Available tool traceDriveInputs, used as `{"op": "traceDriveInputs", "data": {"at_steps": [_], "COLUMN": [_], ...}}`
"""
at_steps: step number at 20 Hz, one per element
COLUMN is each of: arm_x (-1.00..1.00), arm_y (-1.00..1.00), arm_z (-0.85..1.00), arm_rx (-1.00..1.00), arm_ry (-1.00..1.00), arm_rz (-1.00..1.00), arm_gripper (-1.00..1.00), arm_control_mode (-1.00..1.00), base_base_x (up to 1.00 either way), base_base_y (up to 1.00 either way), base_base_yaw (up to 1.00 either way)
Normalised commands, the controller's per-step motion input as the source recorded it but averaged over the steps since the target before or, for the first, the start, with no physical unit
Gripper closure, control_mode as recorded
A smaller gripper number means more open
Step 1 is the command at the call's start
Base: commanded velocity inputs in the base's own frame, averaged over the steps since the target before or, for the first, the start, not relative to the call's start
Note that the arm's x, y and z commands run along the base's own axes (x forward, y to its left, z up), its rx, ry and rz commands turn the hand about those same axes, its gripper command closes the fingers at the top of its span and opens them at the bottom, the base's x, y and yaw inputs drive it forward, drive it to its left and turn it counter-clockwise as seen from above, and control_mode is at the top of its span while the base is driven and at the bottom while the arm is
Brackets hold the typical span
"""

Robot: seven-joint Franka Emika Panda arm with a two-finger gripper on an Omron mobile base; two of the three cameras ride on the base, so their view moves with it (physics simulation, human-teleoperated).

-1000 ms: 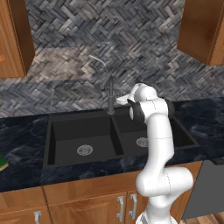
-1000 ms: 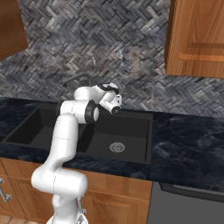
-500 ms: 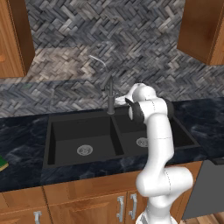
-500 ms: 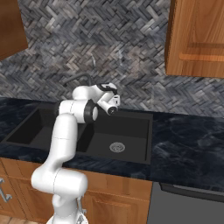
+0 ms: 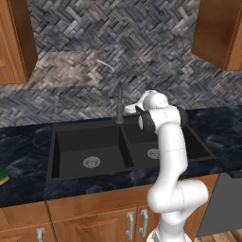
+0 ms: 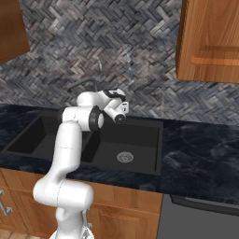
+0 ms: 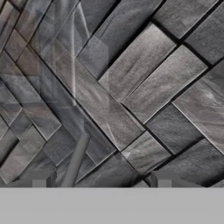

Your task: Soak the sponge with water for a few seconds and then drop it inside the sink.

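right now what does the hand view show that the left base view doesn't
Hand view: the hand seen from behind its tips, which stand apart with a grey rod showing between them. Left base view: the sink, a drain in each basin, the faucet and the arm. Both: the grey herringbone backsplash.
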Motion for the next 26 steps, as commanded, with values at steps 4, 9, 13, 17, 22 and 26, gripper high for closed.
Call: {"op": "traceDriveInputs", "data": {"at_steps": [4,9,13,17,22,26], "arm_x": [0.00,0.00,0.00,0.00,0.00,0.00], "arm_y": [-0.38,-0.39,-0.40,-0.44,-0.46,-0.43], "arm_z": [0.00,-0.03,-0.11,-0.12,-0.01,-0.04], "arm_rx": [0.00,0.05,0.07,0.08,0.11,0.13], "arm_ry": [-0.02,-0.06,-0.07,-0.07,-0.01,0.00], "arm_rz": [0.00,0.00,-0.02,-0.05,-0.04,-0.05], "arm_gripper": [-1.00,-1.00,-1.00,-1.00,-1.00,-1.00], "arm_control_mode": [-1.00,-1.00,-1.00,-1.00,-1.00,-1.00], "base_base_x": [0.00,0.00,0.00,0.00,0.00,0.00], "base_base_y": [0.00,0.00,0.00,0.00,0.00,0.00], "base_base_yaw": [0.00,0.00,0.00,0.00,0.00,0.00]}}
